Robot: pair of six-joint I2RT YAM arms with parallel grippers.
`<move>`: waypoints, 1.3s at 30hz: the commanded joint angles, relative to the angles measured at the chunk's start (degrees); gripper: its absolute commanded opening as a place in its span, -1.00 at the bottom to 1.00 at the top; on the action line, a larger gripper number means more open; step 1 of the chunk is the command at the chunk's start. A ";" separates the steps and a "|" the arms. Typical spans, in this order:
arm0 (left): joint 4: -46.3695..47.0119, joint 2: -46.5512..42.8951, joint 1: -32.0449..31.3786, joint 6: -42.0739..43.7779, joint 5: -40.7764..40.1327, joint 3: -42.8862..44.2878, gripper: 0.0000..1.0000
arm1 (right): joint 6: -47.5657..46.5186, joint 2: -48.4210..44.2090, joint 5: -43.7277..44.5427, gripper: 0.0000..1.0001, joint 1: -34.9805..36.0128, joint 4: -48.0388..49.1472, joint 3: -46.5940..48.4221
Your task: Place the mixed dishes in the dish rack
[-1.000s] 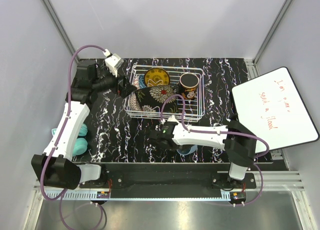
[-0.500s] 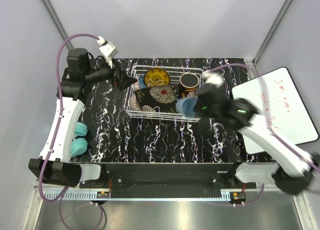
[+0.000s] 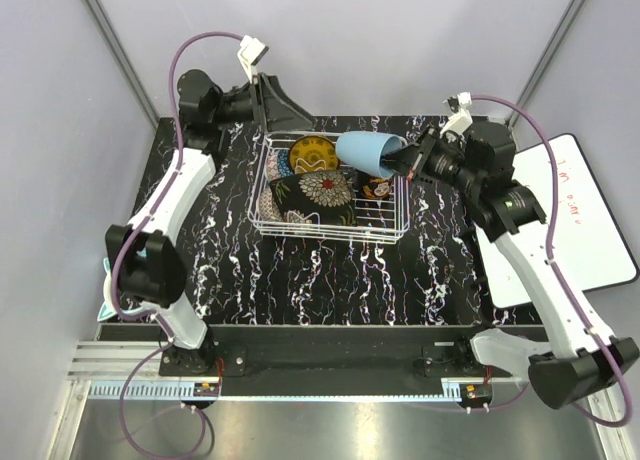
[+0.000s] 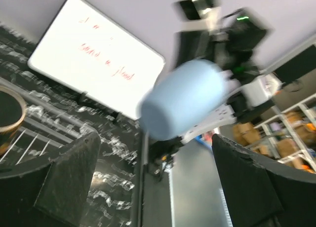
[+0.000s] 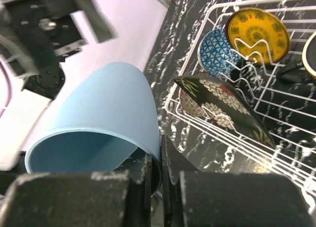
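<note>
Right gripper (image 3: 402, 161) has carried light-blue cup (image 3: 366, 150) above dish rack (image 3: 300, 232), pinching its rim.

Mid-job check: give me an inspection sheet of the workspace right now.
Surface: black white-veined tabletop.
Job's things: white wire dish rack holds yellow round plate, blue patterned bowl, black square floral plate, dark floral mug; light-blue cup held above it.
Clutter: teal item, mostly hidden by left arm.
Grippers: left claw open; right claw shut on cup rim.
Cables: purple cables loop above both arms.
Surroundings: whiteboard at right; grey walls.
</note>
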 commanded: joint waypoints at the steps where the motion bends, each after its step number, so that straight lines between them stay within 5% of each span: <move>1: 29.16 3.10 -0.18 -25.26 2.51 10.69 0.98 | 8.26 1.38 -19.34 -1.00 -6.80 15.81 -2.41; 15: 31.54 4.77 -3.26 -25.27 2.43 6.40 0.98 | 31.38 16.23 -34.73 -1.00 -8.75 51.22 -3.83; 39: 18.53 10.41 -6.78 -12.43 0.93 13.08 0.98 | 35.69 21.68 -37.29 -1.00 -8.31 56.95 -1.55</move>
